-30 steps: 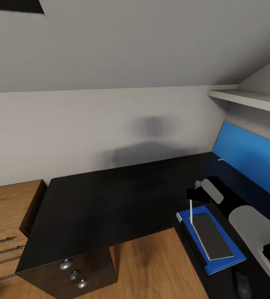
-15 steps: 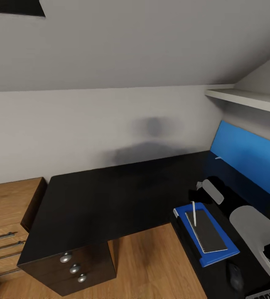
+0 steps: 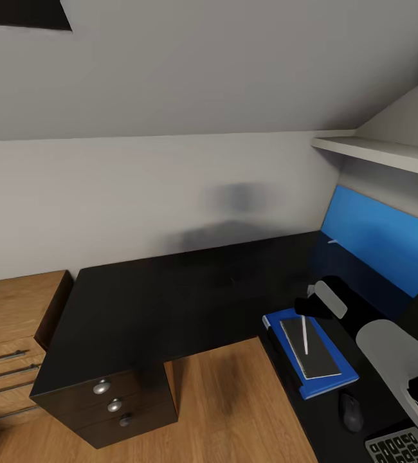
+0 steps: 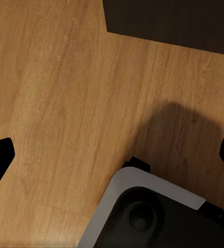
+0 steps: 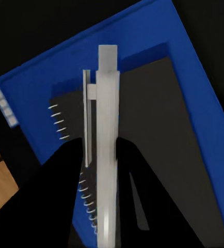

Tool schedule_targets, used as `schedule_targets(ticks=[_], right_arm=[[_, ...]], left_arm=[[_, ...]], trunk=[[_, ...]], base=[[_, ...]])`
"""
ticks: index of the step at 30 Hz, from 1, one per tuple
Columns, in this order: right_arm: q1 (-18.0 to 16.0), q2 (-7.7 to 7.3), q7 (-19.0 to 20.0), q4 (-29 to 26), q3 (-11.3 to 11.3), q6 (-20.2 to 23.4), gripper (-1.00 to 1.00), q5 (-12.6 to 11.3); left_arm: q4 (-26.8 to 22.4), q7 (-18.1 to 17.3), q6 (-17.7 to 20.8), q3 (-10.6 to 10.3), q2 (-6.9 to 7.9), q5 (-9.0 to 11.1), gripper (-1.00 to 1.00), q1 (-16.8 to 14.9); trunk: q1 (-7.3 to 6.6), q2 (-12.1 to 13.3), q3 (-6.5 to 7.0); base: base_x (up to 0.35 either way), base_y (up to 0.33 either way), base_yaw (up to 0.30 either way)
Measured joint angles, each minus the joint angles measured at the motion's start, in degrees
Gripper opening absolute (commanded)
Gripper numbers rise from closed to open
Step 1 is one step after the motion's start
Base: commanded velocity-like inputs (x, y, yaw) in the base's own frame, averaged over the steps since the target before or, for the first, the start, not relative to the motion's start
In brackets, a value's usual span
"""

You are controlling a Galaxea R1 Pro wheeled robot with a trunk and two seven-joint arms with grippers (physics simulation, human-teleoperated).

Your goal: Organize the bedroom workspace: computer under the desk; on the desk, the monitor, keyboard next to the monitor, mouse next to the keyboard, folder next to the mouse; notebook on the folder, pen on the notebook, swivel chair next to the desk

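Pen [image 5: 106, 150] pinched roughly flat between right end effector [image 5: 99, 170] fingers, tip over grey notebook [image 3: 309, 348], notebook stacked on blue folder [image 3: 318, 382] on desk [image 3: 325, 424], mouse [image 3: 350, 411] just beside folder, left end effector spread wide above wood floor [image 4: 55, 119].

Head high; right wrist (close) over folder [image 5: 158, 46]

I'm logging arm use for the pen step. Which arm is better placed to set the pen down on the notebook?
Right. The right gripper is shut on the pen directly over the notebook on the folder. The left wrist view faces the floor.
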Motion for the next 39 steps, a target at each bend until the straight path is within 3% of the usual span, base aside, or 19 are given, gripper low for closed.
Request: schedule_targets(ticks=[8, 33, 36, 39], right_arm=[[0.0, 0.05, 0.0, 2.0, 0.1, -0.4, -1.0, 2.3], [0.1, 0.38, 0.1, 4.7, 0.5, -4.9, -1.0, 4.2], [0.1, 0.41, 0.5, 4.7, 0.5, -5.0, -1.0, 4.2], [0.1, 0.4, 3.4, 4.7, 0.5, -5.1, -1.0, 4.2]], left_arm=[[0.0, -0.1, 0.0, 0.0, -0.13, -0.1, 1.0, 0.0], [0.0, -0.2, 0.0, 0.1, -0.12, -0.1, 1.0, 0.0], [0.0, -0.2, 0.0, 0.1, -0.11, -0.1, 1.0, 0.0], [0.0, -0.2, -0.1, 0.1, -0.1, -0.1, 1.0, 0.0]], trunk=[[0.02, 0.0, 0.0], [0.0, 0.0, 0.0], [0.0, 0.0, 0.0], [0.0, 0.0, 0.0]], base=[[-0.124, -0.091, 0.0], [-0.018, -0.014, 0.0], [0.0, 0.0, 0.0], [0.0, 0.0, 0.0]])
